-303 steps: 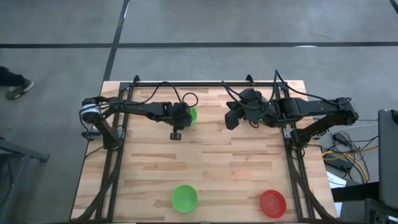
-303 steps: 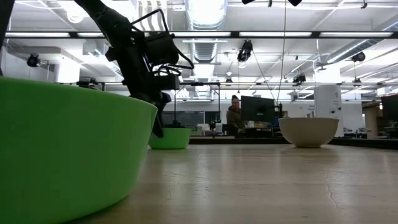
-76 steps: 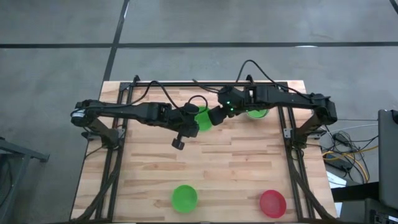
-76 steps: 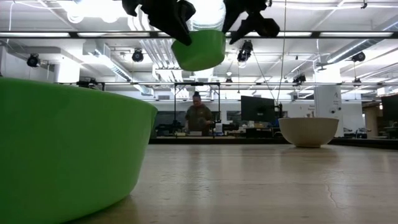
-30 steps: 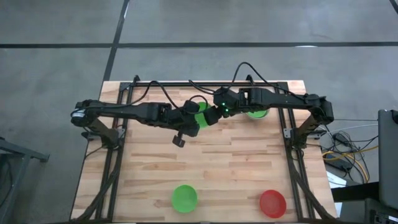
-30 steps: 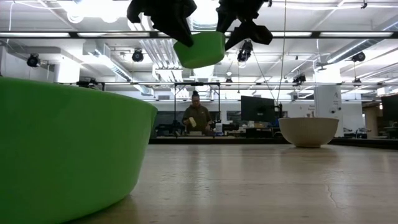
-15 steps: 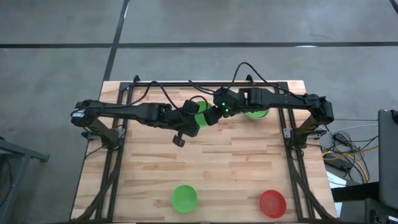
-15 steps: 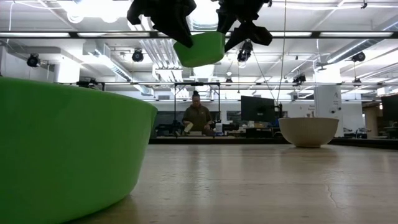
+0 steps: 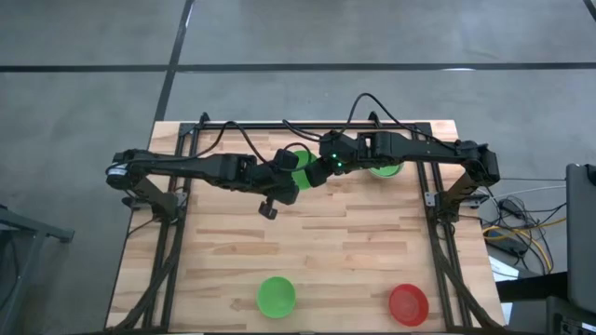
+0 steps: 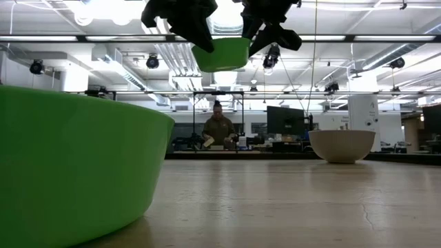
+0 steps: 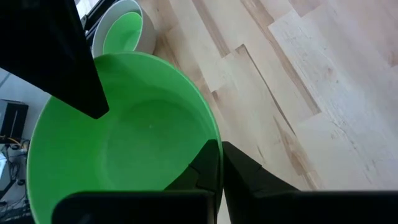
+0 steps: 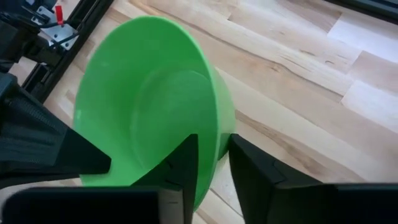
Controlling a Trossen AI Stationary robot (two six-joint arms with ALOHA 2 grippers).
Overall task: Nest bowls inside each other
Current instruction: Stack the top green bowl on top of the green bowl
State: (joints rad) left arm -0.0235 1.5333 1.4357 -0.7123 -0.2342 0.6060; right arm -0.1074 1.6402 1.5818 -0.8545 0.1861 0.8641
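Both grippers are on one green bowl (image 9: 300, 174), held in the air above the far middle of the wooden table (image 9: 372, 242).

Left gripper (image 11: 214, 163): fingers clamped on the bowl's rim, one inside, one outside.

Right gripper (image 12: 210, 163): fingers straddle the opposite rim, one inside, one outside. Can't tell if they are pressing on the wall or just around it.

In the low view the bowl hangs upright between the two grippers, well clear of the tabletop.

Other bowls:
- white bowl (image 11: 127, 17) with a green bowl nested inside (image 11: 120, 33), far side of the table, under the right arm
- second green bowl (image 9: 276, 295), near edge, middle
- red bowl (image 9: 408, 303), near edge, right side

A person (image 10: 219, 129) is at a desk in the room behind.
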